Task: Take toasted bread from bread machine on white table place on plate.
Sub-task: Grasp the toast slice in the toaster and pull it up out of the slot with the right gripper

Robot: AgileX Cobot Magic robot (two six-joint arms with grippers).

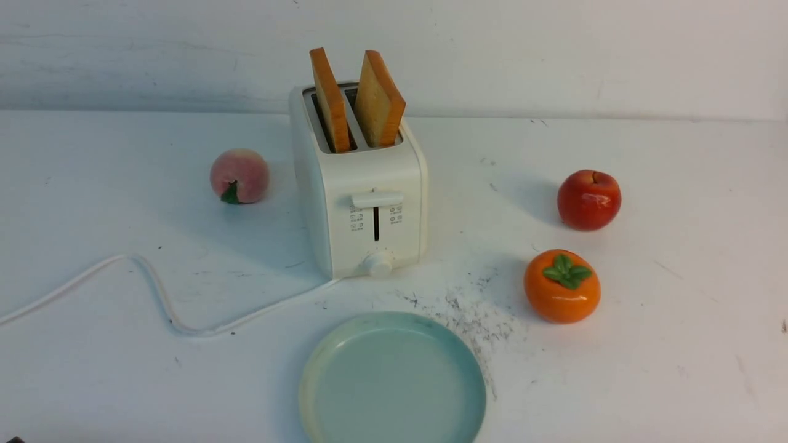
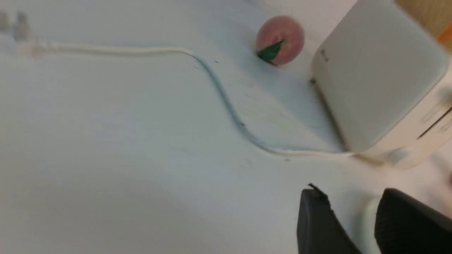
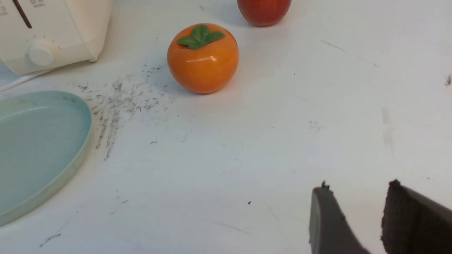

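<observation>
Two slices of toasted bread, one [image 1: 329, 101] to the left of the other [image 1: 377, 101], stand upright in the slots of the white bread machine [image 1: 363, 203] at the middle of the white table [image 1: 677, 344]. The pale blue-green plate [image 1: 394, 318] lies bare in front of it. Neither gripper shows in the front view. My left gripper [image 2: 349, 192] is open, well above the table, away from the bread machine, with a bit of plate rim [image 2: 369, 218] behind its fingers. My right gripper [image 3: 358, 187] is open and holds nothing, to the right of the plate [image 3: 84, 123].
A peach [image 1: 239, 175] sits left of the bread machine. A red apple [image 1: 589, 200] and an orange persimmon [image 1: 561, 286] sit to its right. The white cord [image 1: 160, 295] snakes across the table to the left. Dark scuffs [image 1: 474, 314] mark the surface beside the plate.
</observation>
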